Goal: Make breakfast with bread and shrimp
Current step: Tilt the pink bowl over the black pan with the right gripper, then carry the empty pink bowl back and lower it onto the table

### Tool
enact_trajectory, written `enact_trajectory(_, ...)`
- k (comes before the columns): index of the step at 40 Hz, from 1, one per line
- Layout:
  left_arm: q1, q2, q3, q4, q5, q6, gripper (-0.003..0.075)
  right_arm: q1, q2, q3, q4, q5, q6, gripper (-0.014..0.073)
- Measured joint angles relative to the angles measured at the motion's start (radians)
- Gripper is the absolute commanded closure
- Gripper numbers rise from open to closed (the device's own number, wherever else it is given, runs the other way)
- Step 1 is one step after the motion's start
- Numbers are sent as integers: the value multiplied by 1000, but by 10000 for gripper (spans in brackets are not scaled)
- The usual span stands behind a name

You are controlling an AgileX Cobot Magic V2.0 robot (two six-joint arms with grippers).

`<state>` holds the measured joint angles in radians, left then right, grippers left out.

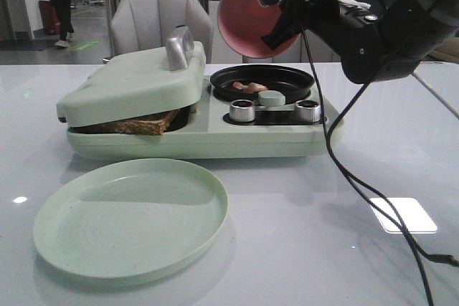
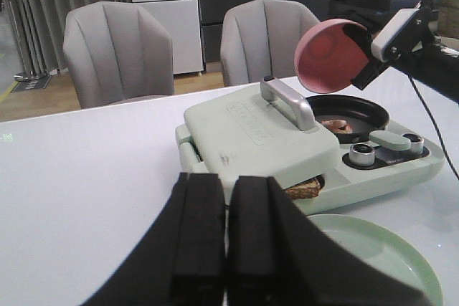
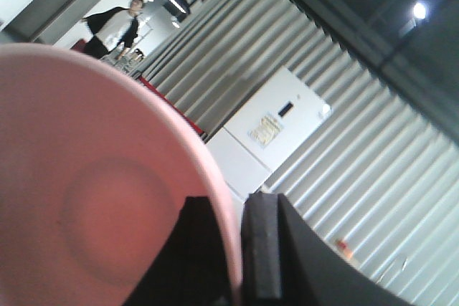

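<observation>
Bread point(image 1: 147, 124) mostly hidden under sandwich-maker lid point(image 1: 129, 80)

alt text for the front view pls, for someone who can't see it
The right end effector holds a pink bowl tipped on edge above a mint-green breakfast maker, whose black pan holds shrimp. Bread shows under its nearly shut lid; a green plate lies in front.

Black two-armed robot, glossy housings and matte fingers

The right arm point(image 1: 391, 30) is glossy black with rounded joint housings, a small silver screw head and a white plate beside the gripper; a thin black cable point(image 1: 358, 177) trails from it. The left gripper point(image 2: 224, 238) has thick, flat, matte black fingers point(image 2: 197, 231) with squared tips.
</observation>
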<state>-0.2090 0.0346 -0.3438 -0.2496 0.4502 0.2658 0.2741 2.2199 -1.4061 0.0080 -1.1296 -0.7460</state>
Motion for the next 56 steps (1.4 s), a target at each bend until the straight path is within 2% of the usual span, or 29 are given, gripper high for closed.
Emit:
enact_trajectory(6, 0, 0, 0, 0, 0, 0, 607, 0, 0, -42, 136, 65, 202, 457)
enact_trajectory(12, 0, 0, 0, 0, 0, 0, 607, -2, -14, -71, 306, 256, 361, 457)
enact_trajectory(16, 0, 0, 0, 0, 0, 0, 607, -12, -62, -71, 398, 454, 402, 457)
enact_trajectory(25, 0, 0, 0, 0, 0, 0, 607, -73, -240, -71, 502, 921, 420, 457)
enact_trajectory(36, 0, 0, 0, 0, 0, 0, 607, -200, -424, -73, 515, 1404, 424, 457)
enact_trajectory(44, 0, 0, 0, 0, 0, 0, 607, -302, -445, -74, 498, 1716, 424, 453)
enact_trajectory(50, 0, 0, 0, 0, 0, 0, 607, -381, -445, -67, 487, 1859, 425, 453)
enact_trajectory(56, 0, 0, 0, 0, 0, 0, 607, -443, -445, -29, 391, 1942, 437, 453)
